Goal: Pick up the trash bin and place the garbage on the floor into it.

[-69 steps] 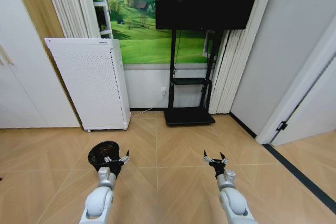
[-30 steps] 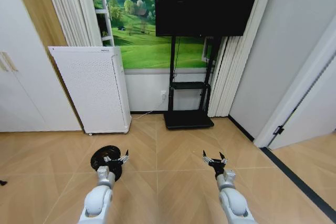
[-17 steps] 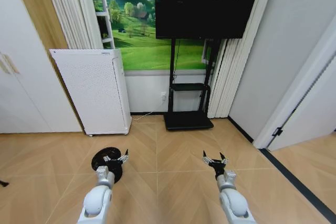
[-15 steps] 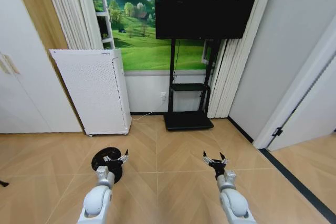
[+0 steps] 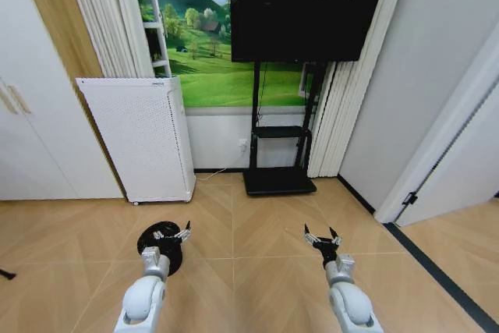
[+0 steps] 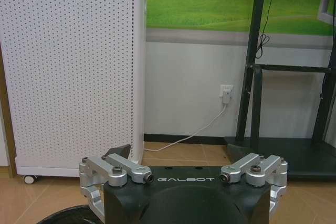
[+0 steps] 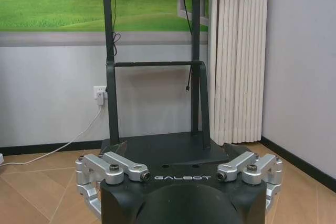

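Here the trash bin (image 5: pixel 160 241) is standing on the wooden floor just beyond the left gripper (image 5: pixel 171 235), likely light, rigid plastic, best gripped at its rim; both grippers' fingers are spread, holding nothing, the right gripper (image 5: pixel 322 238) hovering idle

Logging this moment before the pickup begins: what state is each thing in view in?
trash bin: upright on the floor, mouth open, not held
left gripper: open, over the bin's rim
right gripper: open, holding nothing, above bare floor
white perforated appliance: standing against the wall
TV screen: dark
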{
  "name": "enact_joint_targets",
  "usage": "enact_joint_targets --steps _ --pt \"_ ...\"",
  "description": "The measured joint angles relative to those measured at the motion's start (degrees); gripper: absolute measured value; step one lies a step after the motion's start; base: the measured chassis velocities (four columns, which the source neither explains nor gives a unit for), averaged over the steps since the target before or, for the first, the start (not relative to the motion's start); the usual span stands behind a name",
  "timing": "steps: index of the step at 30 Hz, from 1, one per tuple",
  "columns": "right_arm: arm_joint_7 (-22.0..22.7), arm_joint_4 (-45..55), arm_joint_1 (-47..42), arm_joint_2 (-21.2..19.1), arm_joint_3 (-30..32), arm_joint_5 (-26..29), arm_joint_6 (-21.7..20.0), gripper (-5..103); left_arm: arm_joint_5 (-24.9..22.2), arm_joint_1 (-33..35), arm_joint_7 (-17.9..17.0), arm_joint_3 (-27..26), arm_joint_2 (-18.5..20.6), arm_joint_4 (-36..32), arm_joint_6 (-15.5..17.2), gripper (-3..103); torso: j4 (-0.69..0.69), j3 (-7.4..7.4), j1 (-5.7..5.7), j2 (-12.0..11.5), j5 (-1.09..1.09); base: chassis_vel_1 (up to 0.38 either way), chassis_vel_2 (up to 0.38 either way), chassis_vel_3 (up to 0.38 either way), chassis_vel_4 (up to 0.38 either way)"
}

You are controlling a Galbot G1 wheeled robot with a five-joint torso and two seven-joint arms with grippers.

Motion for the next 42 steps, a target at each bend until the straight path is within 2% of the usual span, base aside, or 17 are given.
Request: enact_joint_targets --steps 42 --pt "-0.2 -1.5 0.9 -1.1 -0.9 1.0 0.0 100 -1.1 -0.8 -0.1 -0.5 0.3 0.8 0.3 100 0.00 5.75 3.88 9.7 0.00 0.000 0.000 0.000 0.000"
